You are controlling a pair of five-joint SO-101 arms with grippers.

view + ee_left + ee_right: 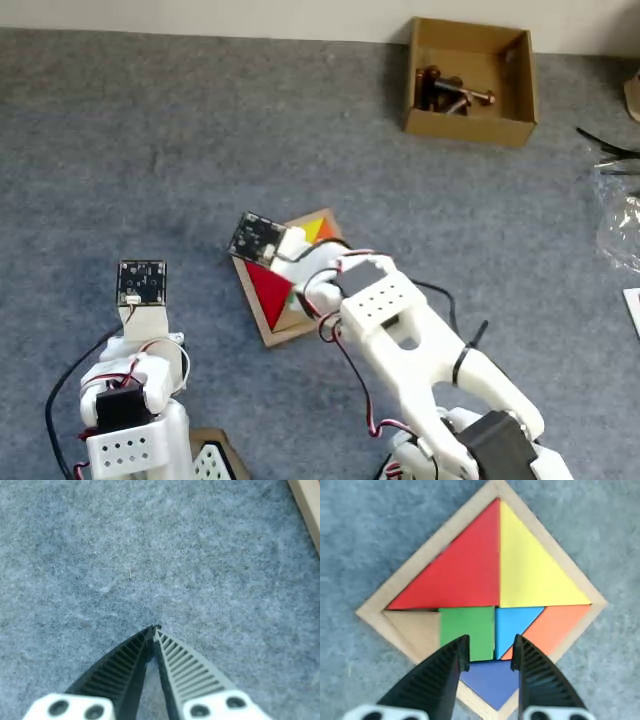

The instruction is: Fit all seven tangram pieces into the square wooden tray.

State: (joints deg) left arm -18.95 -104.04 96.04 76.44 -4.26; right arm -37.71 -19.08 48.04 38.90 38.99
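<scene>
Tray looked filled, though its tan corner was perhaps a gap, beneath the spread right pincer; left pincer pressed together.

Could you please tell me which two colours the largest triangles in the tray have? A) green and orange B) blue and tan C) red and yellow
C: in the right wrist view the red triangle and the yellow triangle together fill about half of the wooden tray.
</scene>
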